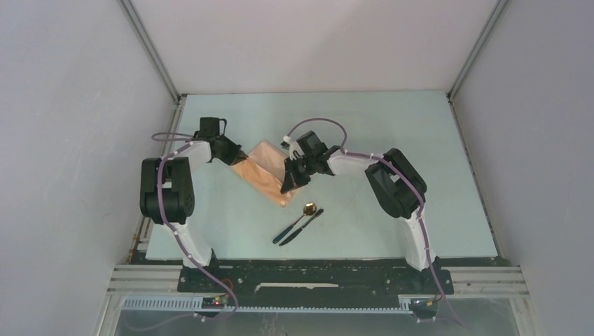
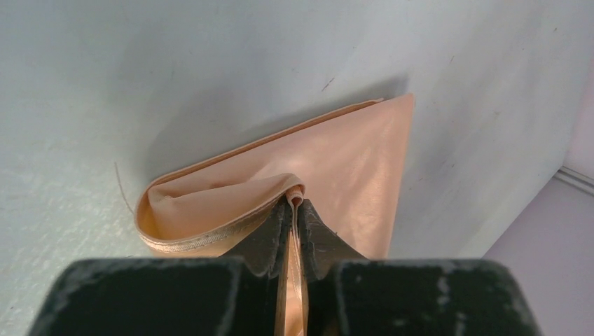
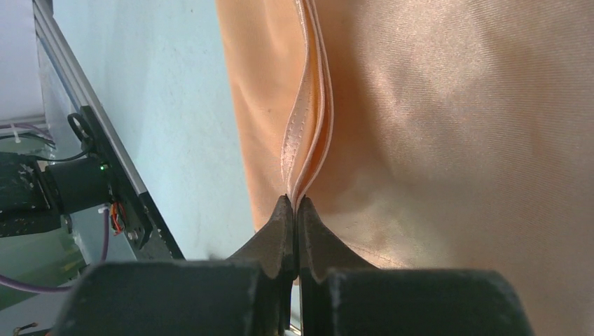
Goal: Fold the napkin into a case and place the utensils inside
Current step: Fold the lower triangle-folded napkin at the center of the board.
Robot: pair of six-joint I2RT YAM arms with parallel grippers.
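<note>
Shows, from above, the folded napkin (image 1: 263,170) lying in the middle of the table (image 1: 392,140), pinched at its far-left end by the left gripper (image 1: 237,155) and at its near-right edge by the right gripper (image 1: 287,185), spoon (image 1: 292,224) and knife (image 1: 302,227) side by side just nearer. Reveals the grips only at the wrists: a raised fold squeezed on the left, a doubled hem clamped tight on the right.

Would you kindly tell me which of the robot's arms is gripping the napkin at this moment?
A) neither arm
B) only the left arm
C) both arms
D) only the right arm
C: each wrist view shows its own jaws pinched shut on a fold of the napkin, and the top view shows the two arms meeting the cloth at opposite edges.
</note>
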